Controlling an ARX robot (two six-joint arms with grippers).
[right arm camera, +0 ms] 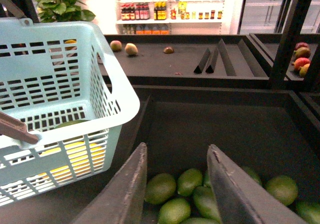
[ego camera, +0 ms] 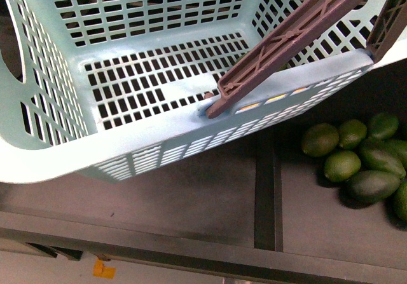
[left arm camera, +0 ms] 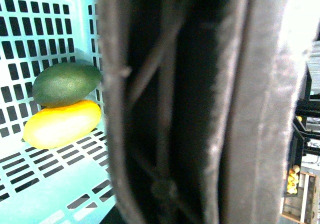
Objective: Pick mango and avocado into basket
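- My right gripper hangs with its 2 fingers apart, gripping nothing, over a pile of green fruits in the dark bin.
- My left gripper: a brown handle fills that wrist view, so I cannot tell its state.
- The avocado lies beside the mango, touching, both inside the teal basket.

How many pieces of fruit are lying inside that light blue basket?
2. The avocado lies on the basket floor against the slotted wall, and the mango lies touching it alongside. A wide dark handle blocks much of the left wrist view, so more could be hidden.
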